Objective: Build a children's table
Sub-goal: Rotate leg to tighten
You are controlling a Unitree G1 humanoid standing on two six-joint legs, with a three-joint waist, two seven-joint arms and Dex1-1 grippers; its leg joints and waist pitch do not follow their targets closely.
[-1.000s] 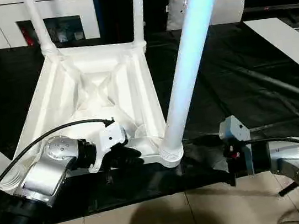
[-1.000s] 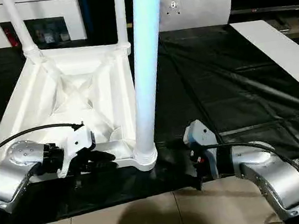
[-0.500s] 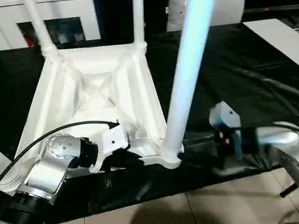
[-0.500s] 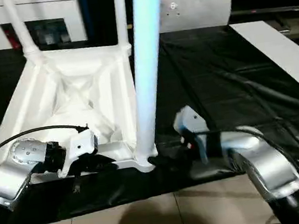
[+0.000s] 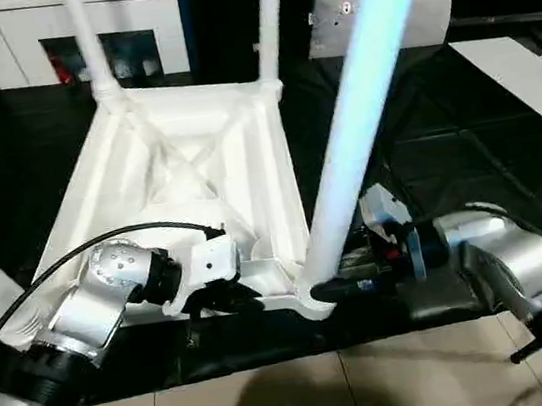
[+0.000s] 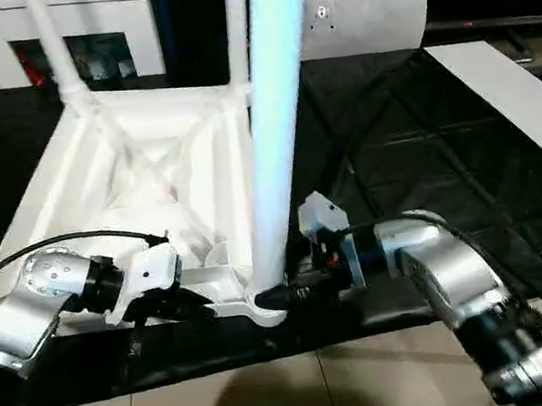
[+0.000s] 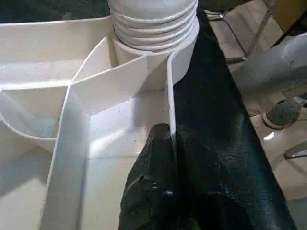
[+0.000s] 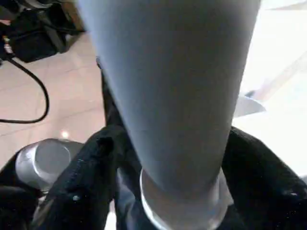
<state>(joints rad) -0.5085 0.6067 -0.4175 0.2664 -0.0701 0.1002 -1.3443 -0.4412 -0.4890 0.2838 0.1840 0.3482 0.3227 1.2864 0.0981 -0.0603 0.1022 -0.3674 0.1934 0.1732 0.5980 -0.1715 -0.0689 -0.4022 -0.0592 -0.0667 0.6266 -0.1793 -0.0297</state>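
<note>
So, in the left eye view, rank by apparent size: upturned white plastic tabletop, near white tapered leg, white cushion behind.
1. Tabletop, largest.
2. Near leg, though nearness to the camera inflates it.
3. Cushion, smallest, partly hidden.

A white cabinet (image 5: pixel 46 38) lines the back wall beyond black sheeting (image 5: pixel 466 155) and beige floor tiles (image 5: pixel 279 404).

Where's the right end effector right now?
In the head views the right end effector is at the near right corner of the upside-down table, its fingers either side of the base of the leg standing there.
</note>
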